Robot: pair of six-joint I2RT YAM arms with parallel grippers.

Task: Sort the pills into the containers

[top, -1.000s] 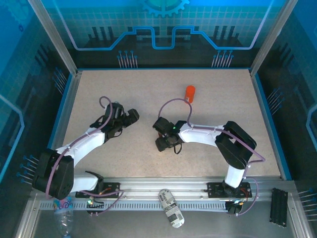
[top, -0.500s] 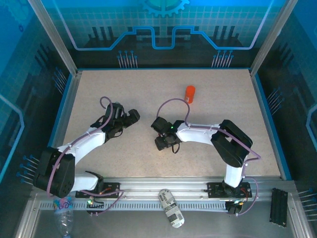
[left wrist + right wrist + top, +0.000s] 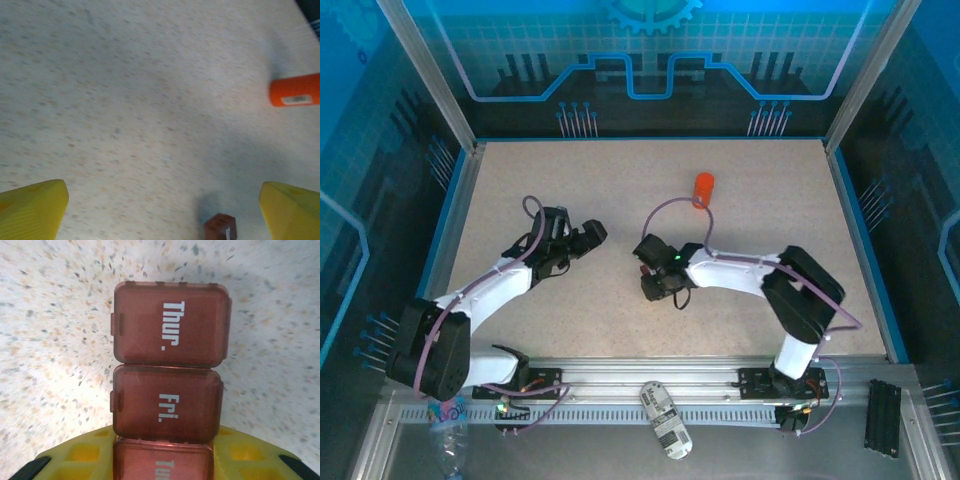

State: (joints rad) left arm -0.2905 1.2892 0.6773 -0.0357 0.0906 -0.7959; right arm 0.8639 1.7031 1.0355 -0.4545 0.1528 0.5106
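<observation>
Looking through your right wrist camera, you see the flat dark red-brown translucent plastic pill tray [image 3: 167, 380] running away from the lens. Its square lids are shut and lettered "Thur." at the far end, "Fri." next, and a third that the frame cuts off. Your right gripper [image 3: 165, 460] pinches that nearest compartment, with its yellow fingers [image 3: 75, 457] pressed against both long sides of the tray. You cannot tell whether the tray rests on the surface or is held just off it.

From above, this gripper sits near the middle of the speckled beige tabletop [image 3: 770, 200]. That puts the tray nearer and to the left of the small orange cylindrical bottle [image 3: 704, 187], well apart from it.

Your left gripper [image 3: 162, 200] hovers to the left of the right one without touching it. Its yellow tips are spread wide, facing the tray's end and the orange bottle beyond.
</observation>
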